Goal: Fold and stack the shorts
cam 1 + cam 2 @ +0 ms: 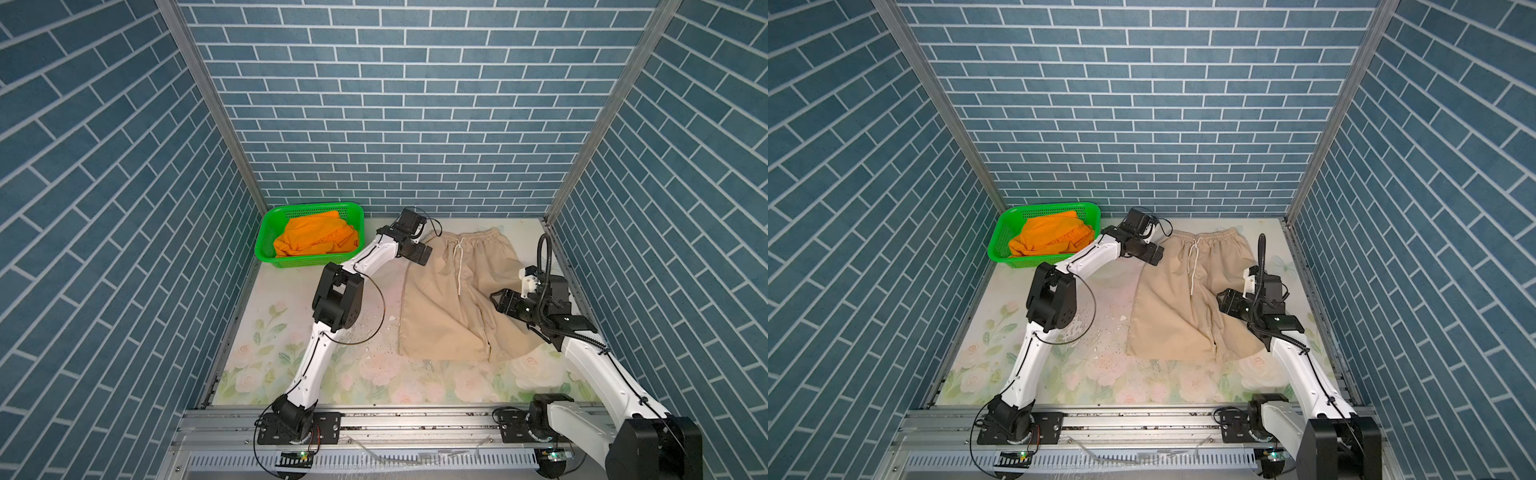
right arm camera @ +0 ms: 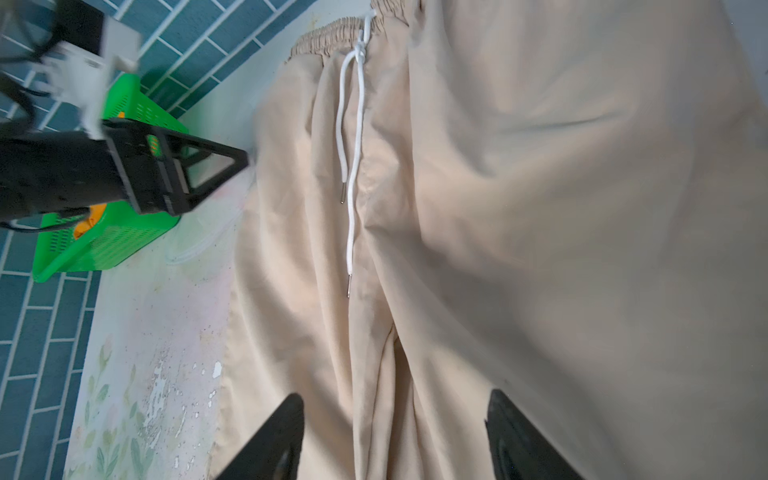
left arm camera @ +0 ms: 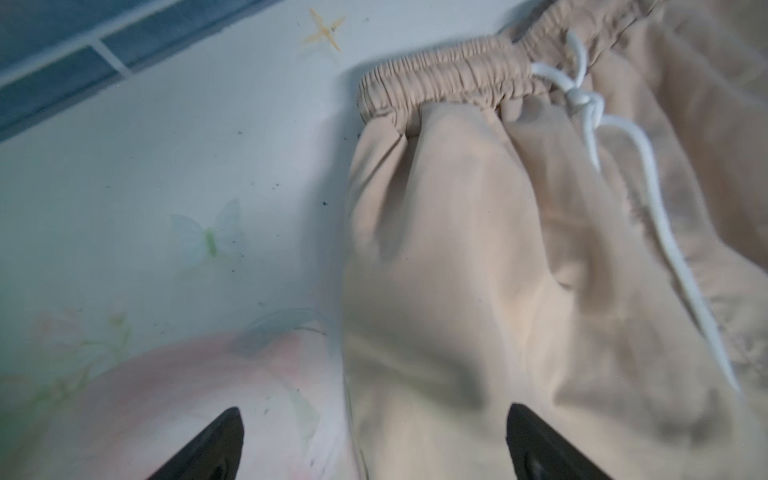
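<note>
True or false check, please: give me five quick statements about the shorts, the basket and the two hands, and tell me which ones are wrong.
1. The bright orange cloth shorts lie bunched in the green perforated plastic basket. True.
2. The pale beige cloth shorts are folded in half. False: they lie spread out on the floral table.
3. The left hand is open at the beige shorts' side edge. True.
4. The right hand is shut on the white drawstring. False: it is open over the beige shorts, and the drawstring lies loose.
5. The basket stands at the table's front right. False: it is in the back left corner.
</note>
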Robot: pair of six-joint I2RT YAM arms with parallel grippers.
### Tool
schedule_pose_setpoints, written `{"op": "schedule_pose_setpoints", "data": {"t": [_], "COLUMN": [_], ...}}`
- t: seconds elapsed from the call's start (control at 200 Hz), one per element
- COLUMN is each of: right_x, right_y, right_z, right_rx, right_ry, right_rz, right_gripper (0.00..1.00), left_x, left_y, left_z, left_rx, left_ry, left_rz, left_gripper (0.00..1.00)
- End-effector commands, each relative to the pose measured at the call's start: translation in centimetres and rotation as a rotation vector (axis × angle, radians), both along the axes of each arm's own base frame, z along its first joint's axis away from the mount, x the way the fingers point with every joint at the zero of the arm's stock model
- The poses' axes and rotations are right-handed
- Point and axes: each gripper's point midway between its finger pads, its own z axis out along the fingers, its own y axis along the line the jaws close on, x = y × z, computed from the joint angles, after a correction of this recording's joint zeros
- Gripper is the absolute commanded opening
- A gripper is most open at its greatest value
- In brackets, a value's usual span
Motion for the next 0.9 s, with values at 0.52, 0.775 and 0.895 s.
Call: {"op": "schedule_pose_setpoints", "data": {"t": [0.52,0.775,0.895], "right_x": [-0.3,0.6,0.4], "right_y": [-1.8,-4.3,-5.2], "right_z": [-2.4,-1.7,-1.9], "right_rx": [-0.065,0.029,-0.004], "right_ry": [0.119,0.098,0.113], "right_rz": [-0.095,-0.185,-0.2], "right_gripper": [0.7,0.7,0.7], "left_x": [1.3,2.1,2.5], "left_y": [-1.7,1.9,5.6], "left_z": [-0.5,-0.5,0.3], "left_rx": [-0.089,-0.017,0.072], "left_ry": [0.031,0.022,0.024], "left_rz": [-0.116,-0.011,0.129], "left_gripper": [0.08,0.0,0.0]}}
